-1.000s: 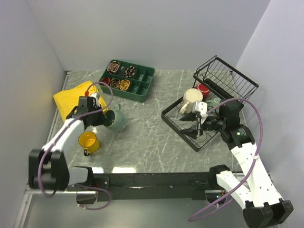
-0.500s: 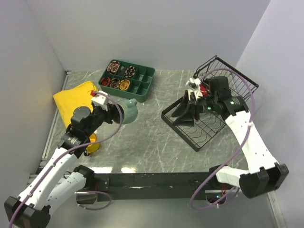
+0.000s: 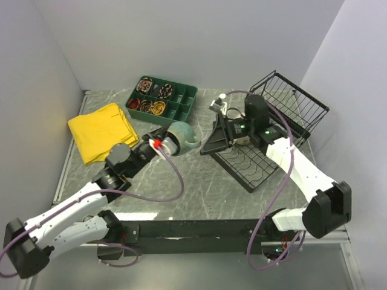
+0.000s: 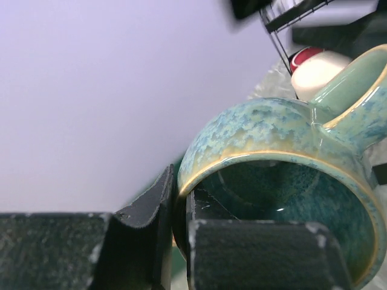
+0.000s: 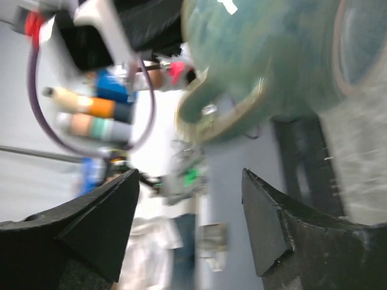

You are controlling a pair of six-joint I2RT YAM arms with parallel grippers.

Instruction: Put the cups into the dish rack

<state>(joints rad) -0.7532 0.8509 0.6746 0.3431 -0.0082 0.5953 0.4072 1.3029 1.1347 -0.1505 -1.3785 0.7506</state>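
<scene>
White walls box in a grey-green marbled table [image 3: 193, 181]. Toward its right edge sits the large black wire dish rack [image 3: 257, 160], with its flat slotted base nearer the middle and its raised basket end toward the far right corner. A dark green compartment tray [image 3: 162, 101] stands at the far edge, and a folded yellow cloth [image 3: 103, 130] lies toward the left edge.

The larger grey-green glazed ceramic mug [image 3: 180, 134] is off the table, in the air over its middle and just left of the rack. It is tipped on its side with its handle [image 3: 195, 144] on the rack side. In the left wrist view a glossy cream mug [image 4: 317, 72] and a glossy red mug [image 4: 305, 55] show beyond it, by the rack wires.

Your left gripper [image 4: 175, 208] is clamped on the mug's rim wall, one finger inside the bowl and one outside. Your right gripper [image 5: 190, 175] hangs over the rack's left edge, facing the mug. Its fingers are spread wide with nothing between them, and the mug is close ahead but apart.

Expect the mug to be stiff, weighty for its size and slick with glaze. It is likely to chip if knocked on wire. A rim pinch probably lets it swing, so move it slowly. If you take it with the right gripper, grasp the wall across the rim on the free side, or the body, rather than the thin handle. Close firmly before the left gripper lets go.
</scene>
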